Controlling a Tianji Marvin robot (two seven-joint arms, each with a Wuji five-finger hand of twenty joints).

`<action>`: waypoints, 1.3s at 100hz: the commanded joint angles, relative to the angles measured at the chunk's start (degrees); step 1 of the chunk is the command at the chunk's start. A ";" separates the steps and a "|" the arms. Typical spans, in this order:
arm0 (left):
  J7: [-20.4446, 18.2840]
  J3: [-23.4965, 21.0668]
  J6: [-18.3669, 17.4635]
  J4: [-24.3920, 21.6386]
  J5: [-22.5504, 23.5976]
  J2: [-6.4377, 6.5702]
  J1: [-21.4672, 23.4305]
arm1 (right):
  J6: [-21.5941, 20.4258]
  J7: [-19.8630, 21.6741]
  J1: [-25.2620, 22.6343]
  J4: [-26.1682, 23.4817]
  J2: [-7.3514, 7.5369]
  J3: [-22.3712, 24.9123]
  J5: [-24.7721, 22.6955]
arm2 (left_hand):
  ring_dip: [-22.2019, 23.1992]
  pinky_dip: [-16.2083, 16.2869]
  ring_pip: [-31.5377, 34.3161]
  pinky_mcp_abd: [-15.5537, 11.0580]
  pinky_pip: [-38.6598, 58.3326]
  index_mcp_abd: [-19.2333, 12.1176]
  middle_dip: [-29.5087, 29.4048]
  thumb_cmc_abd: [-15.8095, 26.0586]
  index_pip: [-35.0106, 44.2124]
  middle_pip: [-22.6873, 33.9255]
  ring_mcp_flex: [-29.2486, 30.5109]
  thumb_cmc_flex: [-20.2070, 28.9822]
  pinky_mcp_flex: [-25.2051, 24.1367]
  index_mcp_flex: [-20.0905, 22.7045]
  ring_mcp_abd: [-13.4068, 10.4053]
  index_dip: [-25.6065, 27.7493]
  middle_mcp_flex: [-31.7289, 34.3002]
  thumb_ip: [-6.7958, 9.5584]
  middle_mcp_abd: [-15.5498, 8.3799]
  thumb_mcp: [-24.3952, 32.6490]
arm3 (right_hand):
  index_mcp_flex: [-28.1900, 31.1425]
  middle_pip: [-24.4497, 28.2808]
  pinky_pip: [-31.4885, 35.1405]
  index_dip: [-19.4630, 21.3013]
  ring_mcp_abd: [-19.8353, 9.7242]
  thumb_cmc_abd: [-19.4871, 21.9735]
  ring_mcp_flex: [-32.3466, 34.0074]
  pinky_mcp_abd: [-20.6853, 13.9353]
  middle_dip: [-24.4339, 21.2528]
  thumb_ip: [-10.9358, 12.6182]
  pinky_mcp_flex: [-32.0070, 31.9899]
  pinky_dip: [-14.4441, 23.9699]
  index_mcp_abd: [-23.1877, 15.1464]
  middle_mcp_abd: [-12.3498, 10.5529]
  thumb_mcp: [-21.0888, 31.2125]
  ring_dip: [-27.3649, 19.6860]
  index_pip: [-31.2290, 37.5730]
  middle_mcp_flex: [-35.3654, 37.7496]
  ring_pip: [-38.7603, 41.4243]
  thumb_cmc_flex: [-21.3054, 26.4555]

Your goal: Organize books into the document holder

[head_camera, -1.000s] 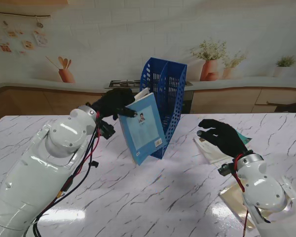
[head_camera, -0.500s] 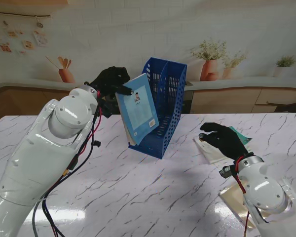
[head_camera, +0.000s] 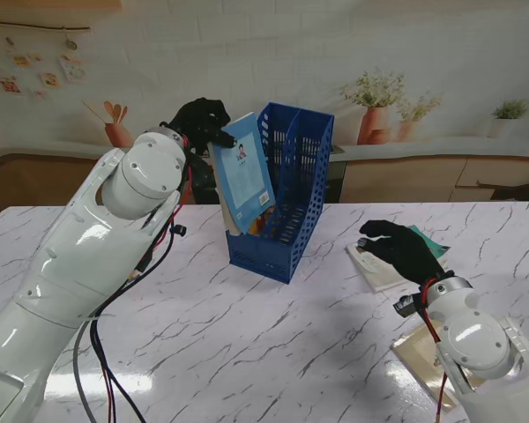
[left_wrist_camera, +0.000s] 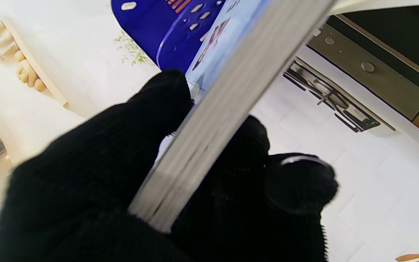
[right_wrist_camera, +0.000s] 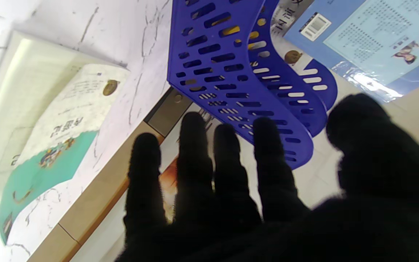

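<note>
A blue perforated document holder (head_camera: 286,198) stands upright at the middle of the marble table, also seen in the right wrist view (right_wrist_camera: 231,69). My left hand (head_camera: 198,123) is shut on the upper corner of a light-blue book (head_camera: 244,176), held tilted against the holder's left side, its lower end in view at the left opening. In the left wrist view my black fingers (left_wrist_camera: 166,105) pinch the book's page edge (left_wrist_camera: 224,102). My right hand (head_camera: 401,248) hovers open over a white-and-teal book (head_camera: 383,269) lying flat; that book (right_wrist_camera: 60,123) shows in the right wrist view.
A beige book (head_camera: 419,357) lies flat near my right forearm. Another book (head_camera: 234,218) leans at the holder's left opening. A kitchen backdrop with plant pots (head_camera: 375,110) runs behind the table's far edge.
My left hand has lifted the light-blue book up and toward the holder, turning it more upright. The right hand has drifted slightly nearer to me.
</note>
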 commanded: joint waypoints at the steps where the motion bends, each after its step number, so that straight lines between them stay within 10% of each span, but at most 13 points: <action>1: 0.18 0.20 -0.98 1.06 -0.64 -0.97 -1.35 | -0.17 0.09 -0.19 0.13 -0.31 -0.01 0.31 | -1.61 0.04 -0.36 -3.31 6.25 -1.13 1.35 3.13 0.71 1.45 4.01 6.84 1.25 0.30 -6.55 1.09 1.80 4.64 -4.52 9.52 | -1.29 -0.49 -0.08 -0.43 0.09 1.30 -0.90 9.85 -0.18 2.15 -1.03 -0.55 0.28 -0.40 -0.80 -0.42 -0.73 -1.87 -1.06 0.05; 72: 15.56 5.53 -12.77 20.00 -3.72 -7.25 -6.63 | 0.51 1.92 0.28 1.30 -0.05 0.05 1.58 | -2.39 0.03 -0.09 -4.11 6.34 -2.35 1.03 2.09 0.97 1.62 4.17 5.87 1.29 0.82 -7.43 0.97 2.11 3.88 -5.72 10.63 | -0.96 -0.52 -0.86 -0.41 0.24 1.61 -1.23 9.74 -0.21 2.35 -1.90 -1.01 0.00 -0.41 -1.84 -0.47 -0.55 -1.87 -1.16 0.47; 130: 22.37 8.88 -25.99 31.38 -0.46 -9.13 -7.26 | 0.29 1.82 0.39 1.79 -0.09 -0.27 1.76 | -3.30 -0.21 -0.43 -5.19 5.46 -4.13 1.37 2.05 1.10 2.01 4.09 5.05 1.19 0.48 -8.50 1.74 1.63 2.96 -7.36 11.03 | -0.87 -0.56 -0.98 -0.44 -0.07 1.89 -1.19 9.61 -0.13 2.24 -1.91 -1.17 0.03 -0.66 -1.85 -0.42 -0.51 -1.89 -1.16 0.17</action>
